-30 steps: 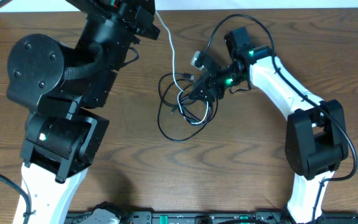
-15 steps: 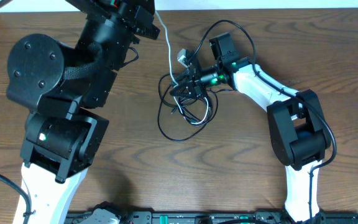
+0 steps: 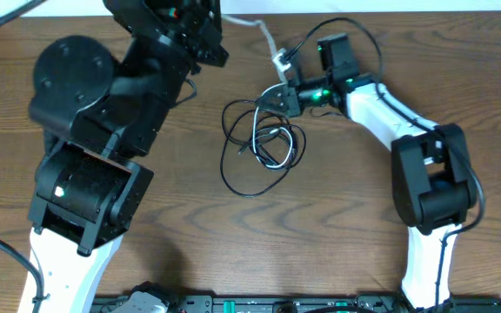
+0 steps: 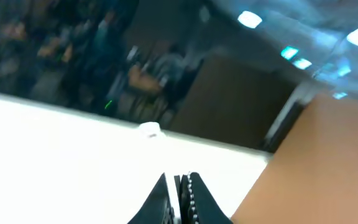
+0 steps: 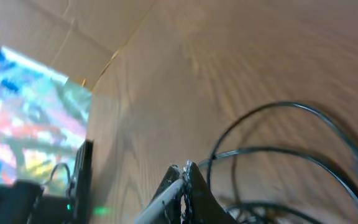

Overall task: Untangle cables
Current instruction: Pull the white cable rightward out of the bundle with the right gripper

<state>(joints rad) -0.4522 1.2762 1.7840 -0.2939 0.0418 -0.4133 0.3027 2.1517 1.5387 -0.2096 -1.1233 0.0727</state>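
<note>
Since the right fingers [image 3: 273, 97] are pressed fully together at the far edge of the heap, the whole tangle lies just on their near side on the bench [image 3: 346, 235], well below their tips. The overhead view does not show whether a strand is pinched between them. The blurred right wrist view shows the white cable held between the closed tips, with black loops arching just beyond them to one side. The black cable [image 3: 263, 143] makes up most of the heap: small overlapping coils below these fingers and one wide loop sagging further from them, toward the robot's base. The white cable [image 3: 266, 35] goes the other way. From the right fingers it runs in a nearly straight line toward the left fingers [image 4: 178, 182]. These are also shut and appear to hold its far end, though the left wrist view shows no cord, only closed tips aimed off the bench. So the white cable's long axis runs from fingers to fingers, with the black coils at the right-hand end. The right arm is much nearer the knot. I judge the next move turns on drawing the white line clear of the black coils along that axis; a snagged loop could drag the whole heap.
</note>
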